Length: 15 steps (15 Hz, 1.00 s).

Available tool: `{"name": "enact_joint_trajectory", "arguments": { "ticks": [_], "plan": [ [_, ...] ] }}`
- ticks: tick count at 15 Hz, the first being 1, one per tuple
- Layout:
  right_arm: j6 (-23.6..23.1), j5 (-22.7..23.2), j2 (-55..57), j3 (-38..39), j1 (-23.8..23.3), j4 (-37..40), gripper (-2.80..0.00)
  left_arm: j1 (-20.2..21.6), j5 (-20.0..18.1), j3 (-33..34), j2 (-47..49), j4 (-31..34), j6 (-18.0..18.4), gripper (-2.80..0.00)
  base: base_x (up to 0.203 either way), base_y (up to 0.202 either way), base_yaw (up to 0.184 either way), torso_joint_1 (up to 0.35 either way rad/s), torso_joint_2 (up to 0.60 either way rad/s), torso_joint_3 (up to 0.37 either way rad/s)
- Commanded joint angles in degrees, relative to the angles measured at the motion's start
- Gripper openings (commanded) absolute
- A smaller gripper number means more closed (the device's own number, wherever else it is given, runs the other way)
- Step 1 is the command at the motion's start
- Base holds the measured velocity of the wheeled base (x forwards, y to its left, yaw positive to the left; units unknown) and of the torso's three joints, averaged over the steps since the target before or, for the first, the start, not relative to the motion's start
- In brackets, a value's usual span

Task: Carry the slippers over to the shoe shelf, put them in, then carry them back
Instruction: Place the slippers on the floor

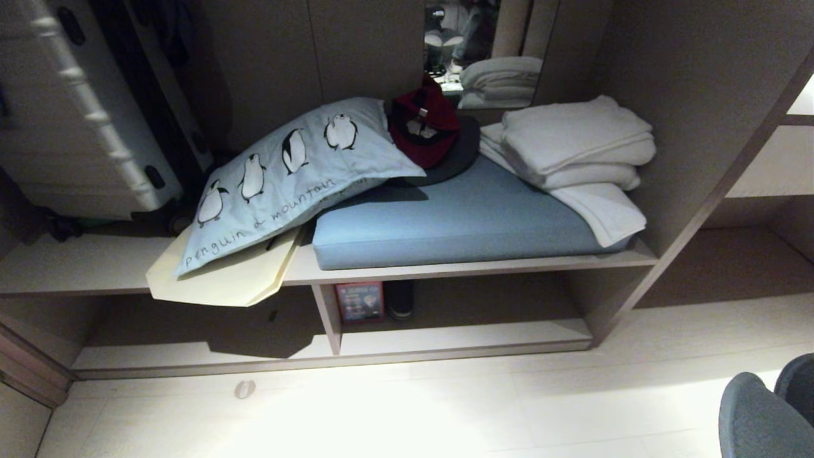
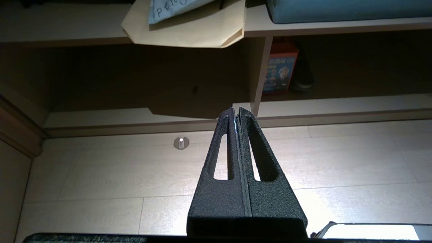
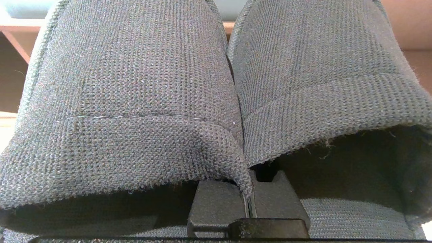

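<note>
Slippers (image 3: pixel 135 101) pinched together in clamped right gripper (image 3: pixel 248 199).

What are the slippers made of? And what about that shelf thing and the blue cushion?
The slippers, pinched together in the right gripper, look like soft knitted fabric: tiny loops and a stitched seam show. The shoe shelf looks like pale matte wood-grain board, probably laminate. The blue cushion seems to be padding under smooth cloth, with soft rounded edges.

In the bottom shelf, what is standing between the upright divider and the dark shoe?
A small red-orange box with printed pictures stands there, right beside the upright divider, with the dark shoe on its other side. Both the head and left wrist views show it.
</note>
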Motion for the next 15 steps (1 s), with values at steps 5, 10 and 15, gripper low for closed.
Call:
{"name": "enact_joint_trajectory", "arguments": {
  "ticks": [5,10,15],
  "plan": [
    [-0.01,0.00,0.07,0.09,0.03,0.00,-2.80,0.01,0.00,0.01,0.01,-0.03,-0.04,-2.80,0.000,0.000,0.000,0.001,0.00,0.202],
    [-0.01,0.00,0.07,0.09,0.03,0.00,-2.80,0.01,0.00,0.01,0.09,-0.03,-0.04,-2.80,0.000,0.000,0.000,0.001,0.00,0.203],
    [-0.01,0.00,0.07,0.09,0.03,0.00,-2.80,0.01,0.00,0.01,0.00,-0.03,-0.04,-2.80,0.000,0.000,0.000,0.004,0.00,0.202]
  ]
}}
